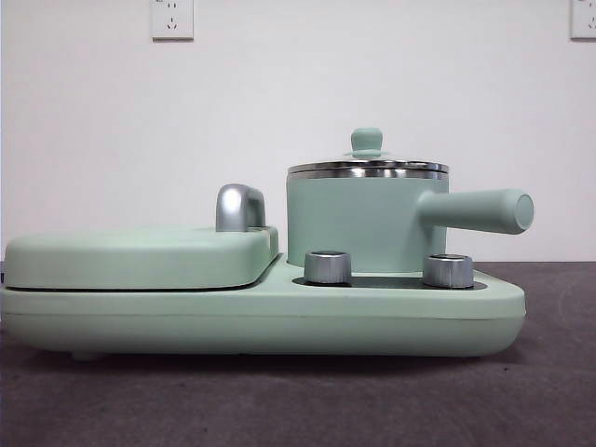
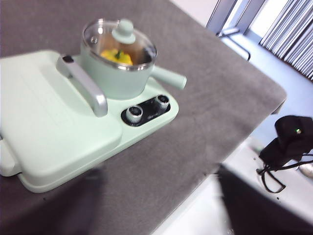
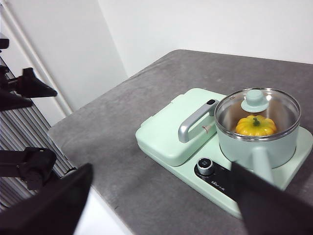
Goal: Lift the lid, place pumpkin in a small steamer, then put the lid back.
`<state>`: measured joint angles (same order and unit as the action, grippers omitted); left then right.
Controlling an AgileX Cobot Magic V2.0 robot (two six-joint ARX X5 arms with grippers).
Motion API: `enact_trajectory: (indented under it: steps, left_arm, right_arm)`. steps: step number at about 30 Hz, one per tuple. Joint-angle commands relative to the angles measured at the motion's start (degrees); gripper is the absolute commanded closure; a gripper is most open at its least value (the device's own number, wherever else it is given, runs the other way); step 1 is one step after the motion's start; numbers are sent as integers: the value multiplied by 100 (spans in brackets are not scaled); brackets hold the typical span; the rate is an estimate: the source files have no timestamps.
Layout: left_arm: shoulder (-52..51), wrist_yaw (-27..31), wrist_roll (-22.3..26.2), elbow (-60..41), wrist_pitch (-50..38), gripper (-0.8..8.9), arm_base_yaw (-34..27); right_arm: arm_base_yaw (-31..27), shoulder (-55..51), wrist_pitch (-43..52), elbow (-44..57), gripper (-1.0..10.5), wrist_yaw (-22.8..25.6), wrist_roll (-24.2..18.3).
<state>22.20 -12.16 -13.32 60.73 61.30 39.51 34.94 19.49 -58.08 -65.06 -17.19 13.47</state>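
The glass lid (image 1: 367,168) with its mint knob sits flat on the small steamer (image 1: 354,223), whose thick handle points right. Through the lid (image 3: 257,105) I see the yellow-orange pumpkin (image 3: 256,126) resting inside the steamer (image 3: 259,142). The left wrist view also shows the pumpkin (image 2: 116,56) under the lid (image 2: 120,41). My left gripper (image 2: 159,174) hangs open, high and well off from the steamer (image 2: 115,73). Equally far away, my right gripper (image 3: 161,171) is open with nothing between its jaws. Neither gripper appears in the front view.
The steamer stands on a mint-green cooker base (image 1: 279,317) with two steel dials (image 1: 328,267). Beside it lies a wide flat griddle cover (image 1: 140,256) with a chrome handle (image 1: 237,207). The grey table edge (image 2: 205,181) is near, with black equipment (image 2: 288,142) beyond it.
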Motion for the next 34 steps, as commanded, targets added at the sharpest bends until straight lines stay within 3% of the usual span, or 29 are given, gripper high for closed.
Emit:
enact_trajectory:
  steps: [1, 21, 28, 34]
  left_arm:
    - [22, 24, 28, 74, -74, 807, 24]
    - [-107, 68, 37, -146, -400, 808, -136]
    - [-929, 72, 85, -2015, -2424, 808, -1462]
    - [-1899, 74, 962, -3891, -4271, 808, -2697]
  right_arm:
    - [50, 33, -26, -50, 933, -116, -210]
    - [50, 26, -22, -55, 929, -83, -192]
    - [50, 26, -20, -55, 929, -83, -192]
    - [50, 26, -22, -55, 929, -83, -192]
